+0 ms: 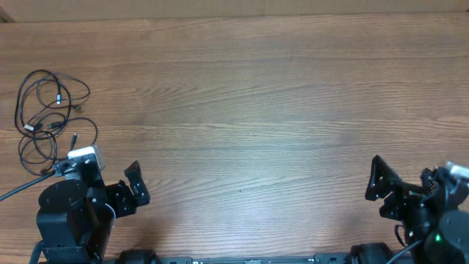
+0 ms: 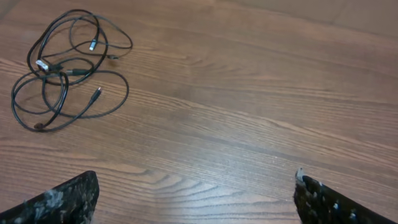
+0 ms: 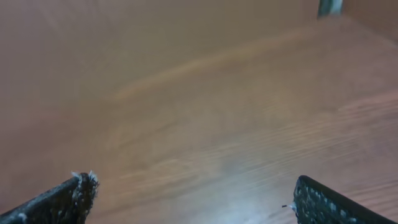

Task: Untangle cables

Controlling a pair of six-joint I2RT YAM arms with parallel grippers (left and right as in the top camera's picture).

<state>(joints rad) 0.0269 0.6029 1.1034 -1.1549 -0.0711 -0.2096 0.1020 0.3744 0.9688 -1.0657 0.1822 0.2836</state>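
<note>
**While the arms sit high, the cables lie in a heap**

As I stand by the wooden worktop [image 1: 256, 88], I can see the cables [image 2: 62, 73] lying at its far left side. They are thin and black. They make a few big loops that cross over each other. Some little plug ends poke out of the heap. One plug looks silver, and another sits alone inside the lowest loop. Any writing on the plugs is too small for me to read.

The left end effector [image 2: 196, 177] is high over the near edge, close to the heap but not touching it. Its two fingers are spread wide apart, with only bare wood between them. It holds nothing.

The right end effector [image 3: 193, 180] is way over on the other side of the worktop, well apart from the cables. Its fingers are spread wide too, and nothing is between them. The picture from its own camera is blurry, so I can only make out brown wood there.

A thicker black wire [image 1: 15, 192] runs from the left arm's camera toward the left edge. A tiny green light [image 1: 438, 237] glows on the right arm.
</note>
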